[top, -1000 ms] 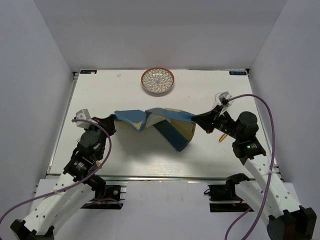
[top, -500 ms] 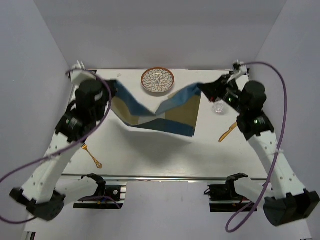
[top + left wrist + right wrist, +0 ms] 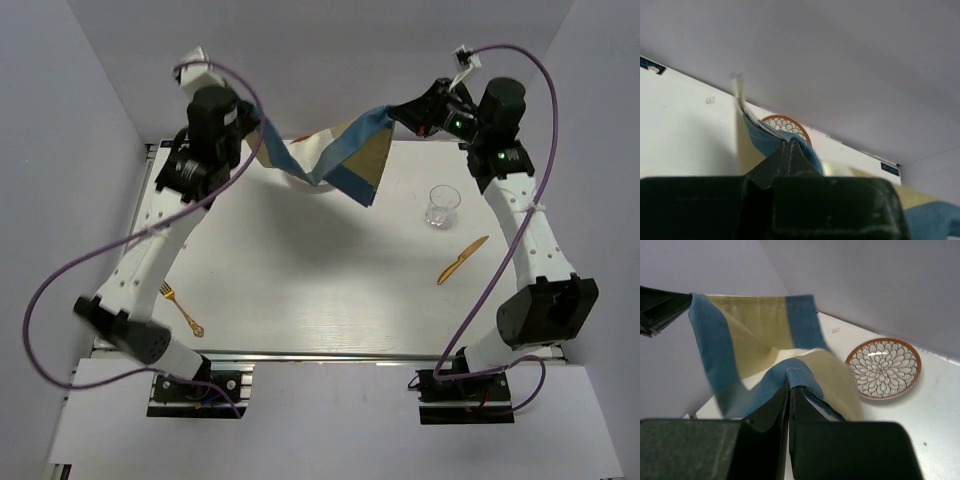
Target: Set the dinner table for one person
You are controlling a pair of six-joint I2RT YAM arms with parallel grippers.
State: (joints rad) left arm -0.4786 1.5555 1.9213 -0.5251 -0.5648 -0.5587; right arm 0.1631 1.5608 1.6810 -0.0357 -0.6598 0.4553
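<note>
The worktop (image 3: pixel 300 270) carries the setting's loose pieces, but its near middle, where one diner's place would go, has nothing laid on it yet. The step in hand looks like spreading the striped placemat (image 3: pixel 360 165). It hangs in the air above the far edge, slack and sagging between the two arms. The left pincer (image 3: pixel 258 135) is clamped on one corner and the right pincer (image 3: pixel 400 112) on the other, each wrist view showing fingers pressed together over cloth.

The next move probably calls for both arms to draw apart until the sag goes. They would then carry the cloth toward the near middle and let go of it in the air, so that it falls flat.

The patterned plate (image 3: pixel 884 367) sits at the far edge under the drooping cloth, so a trailing corner could drag across it. A clear glass (image 3: pixel 442 206) stands upright on the right, near the right arm's likely path. A golden knife (image 3: pixel 462 260) lies just nearer than the glass, and a golden fork (image 3: pixel 181 307) lies near left. Both are apart from the middle.
</note>
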